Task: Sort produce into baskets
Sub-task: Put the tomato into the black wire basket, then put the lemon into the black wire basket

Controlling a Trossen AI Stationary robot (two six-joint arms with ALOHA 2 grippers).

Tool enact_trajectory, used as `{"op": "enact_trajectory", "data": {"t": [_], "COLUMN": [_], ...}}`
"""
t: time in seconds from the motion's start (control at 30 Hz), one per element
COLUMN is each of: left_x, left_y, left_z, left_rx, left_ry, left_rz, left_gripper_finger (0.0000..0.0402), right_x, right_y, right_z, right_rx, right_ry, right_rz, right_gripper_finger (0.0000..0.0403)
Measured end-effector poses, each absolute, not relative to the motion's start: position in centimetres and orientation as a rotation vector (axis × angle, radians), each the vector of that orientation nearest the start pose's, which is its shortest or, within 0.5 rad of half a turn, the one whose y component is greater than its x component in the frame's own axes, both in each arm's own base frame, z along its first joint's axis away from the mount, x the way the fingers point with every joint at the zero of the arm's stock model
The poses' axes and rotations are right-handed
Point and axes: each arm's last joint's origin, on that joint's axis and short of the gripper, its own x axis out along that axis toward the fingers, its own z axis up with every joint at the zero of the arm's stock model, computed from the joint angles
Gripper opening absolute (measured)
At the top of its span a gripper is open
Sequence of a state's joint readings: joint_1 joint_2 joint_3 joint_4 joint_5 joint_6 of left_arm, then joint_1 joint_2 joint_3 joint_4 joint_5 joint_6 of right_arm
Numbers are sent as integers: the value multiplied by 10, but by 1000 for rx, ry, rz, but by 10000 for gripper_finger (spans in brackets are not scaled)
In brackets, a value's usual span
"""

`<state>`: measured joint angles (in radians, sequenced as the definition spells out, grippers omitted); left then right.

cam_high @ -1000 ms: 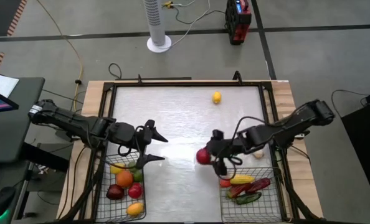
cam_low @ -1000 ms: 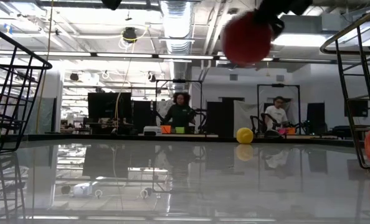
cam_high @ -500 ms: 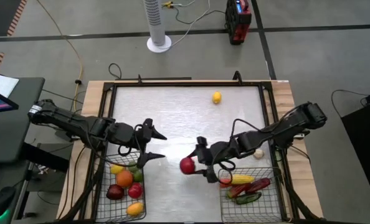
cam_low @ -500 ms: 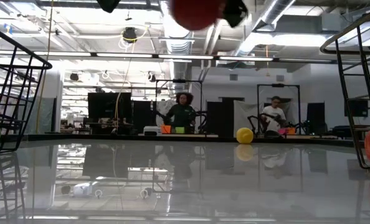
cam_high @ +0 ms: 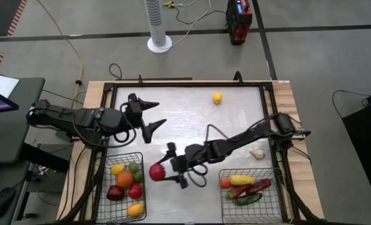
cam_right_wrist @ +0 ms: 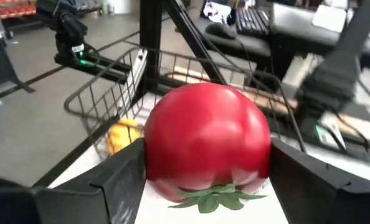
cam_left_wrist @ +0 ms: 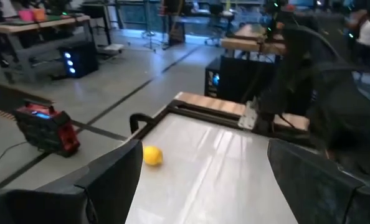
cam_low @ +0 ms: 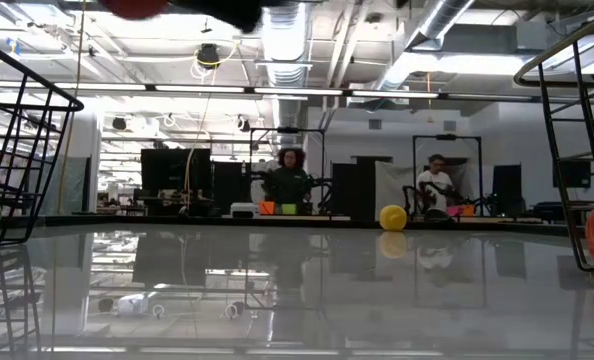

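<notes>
We find the right gripper (cam_high: 167, 174) reaching across the table (cam_high: 185, 106) to the near edge of the left basket (cam_high: 110, 206), its fingers (cam_right_wrist: 119, 180) clamped on a red tomato (cam_high: 156, 172) — in the right wrist view the tomato (cam_right_wrist: 207, 140) fills the gap between them, with the basket rim (cam_right_wrist: 101, 93) just beyond. From above, the tomato sits beside the basket's right rim, apart from the fruit inside.

The left gripper (cam_high: 153, 116) hangs over the table's left part, beyond the left basket, fingers (cam_left_wrist: 107, 177) spread with nothing between them.

The left basket holds yellow, green, orange and red pieces; an orange one (cam_high: 124, 180) lies near its middle. The right basket (cam_high: 276, 209) holds a yellow corn-like piece (cam_high: 242, 180), red and green elongated pieces.

Loose on the table: a lemon (cam_high: 217, 97) near the far edge, and a garlic bulb (cam_high: 257, 153) beside the right arm.
</notes>
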<state>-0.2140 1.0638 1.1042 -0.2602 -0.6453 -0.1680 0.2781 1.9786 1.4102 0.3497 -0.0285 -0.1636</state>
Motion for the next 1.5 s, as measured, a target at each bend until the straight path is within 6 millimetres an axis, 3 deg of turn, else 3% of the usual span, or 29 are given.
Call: {"op": "enact_trajectory", "data": {"t": [0.47, 0.73, 0.87, 0.97, 1.2, 1.4, 1.5], "left_x": [220, 220, 220, 220, 220, 220, 220], "left_y": [-25, -25, -25, -25, -26, -30, -32], "left_z": [408, 410, 411, 410, 409, 405, 400], "left_rx": [-43, -47, -51, -51, -46, -54, -32], "left_ry": [73, 65, 61, 63, 76, 120, 157], "left_rz": [424, 420, 419, 419, 416, 309, 306], "left_gripper_finger": [333, 333, 333, 333, 333, 333, 333], "right_x": [509, 534, 542, 543, 534, 497, 472], "right_y": [146, 138, 131, 126, 123, 95, 77], "right_z": [228, 214, 204, 203, 225, 281, 291], "right_rx": [-253, -246, -249, -247, -256, -314, -284], "right_ry": [54, 44, 109, 138, 195, 423, 543], "right_rz": [341, 303, 281, 274, 277, 184, 146], "right_gripper_finger": [322, 325, 357, 390, 381, 385, 385]}}
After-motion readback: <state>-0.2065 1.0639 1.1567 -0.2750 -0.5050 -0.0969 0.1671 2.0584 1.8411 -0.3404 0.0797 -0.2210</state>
